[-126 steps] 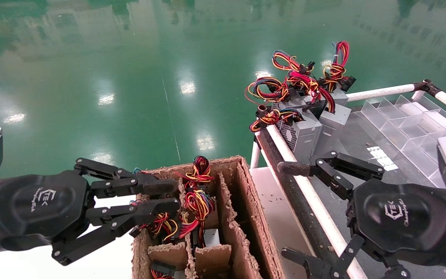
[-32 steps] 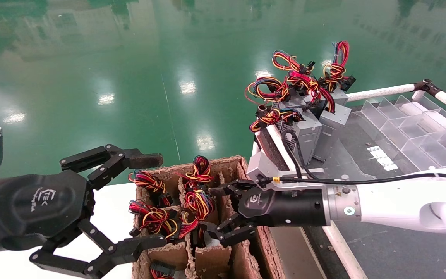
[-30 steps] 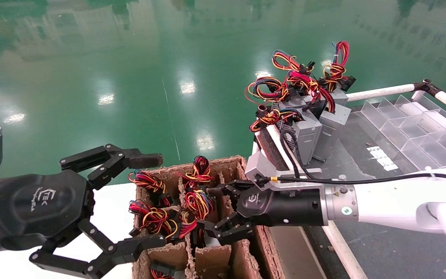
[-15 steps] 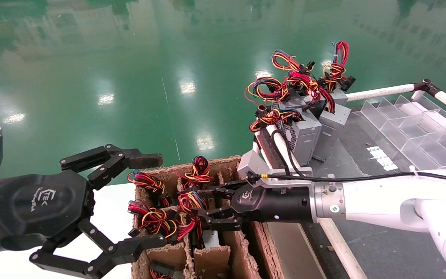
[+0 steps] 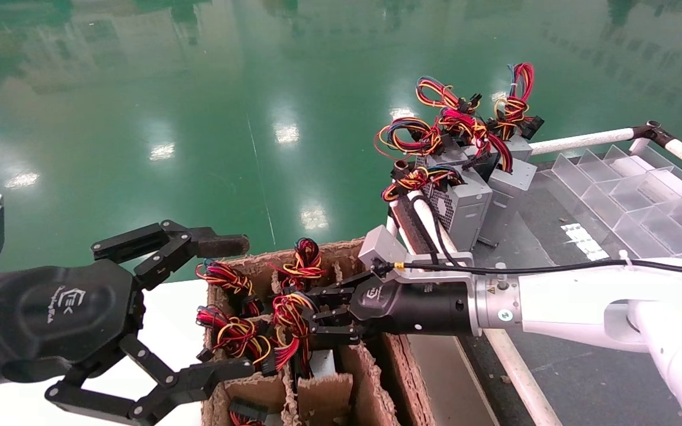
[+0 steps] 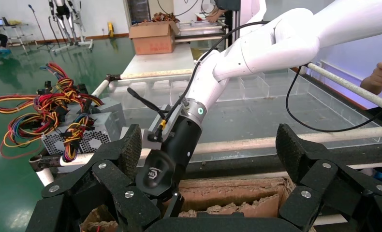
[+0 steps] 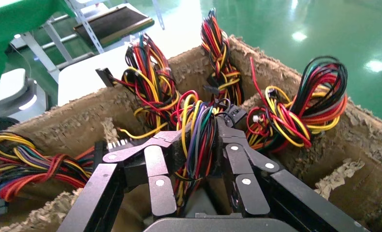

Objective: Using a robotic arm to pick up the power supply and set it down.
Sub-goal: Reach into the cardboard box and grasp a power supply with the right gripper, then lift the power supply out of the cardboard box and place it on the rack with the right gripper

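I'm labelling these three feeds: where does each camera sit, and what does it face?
Head view: on the head, looking down at the carton; both hands show, left hand open beside it, right hand shut on a wire bundle.
Left wrist view: behind the left hand's fingers, facing the right arm.
Right wrist view: behind the right hand, facing the bundle.
All three share the carton.

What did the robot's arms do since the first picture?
The right gripper swung from the table over to the cardboard box, reached in and closed on the wire bundle of a power supply standing in a middle slot. The left gripper let go of the wires it was pinching and opened wide beside the box. The box and the grey power supplies on the table stayed put.
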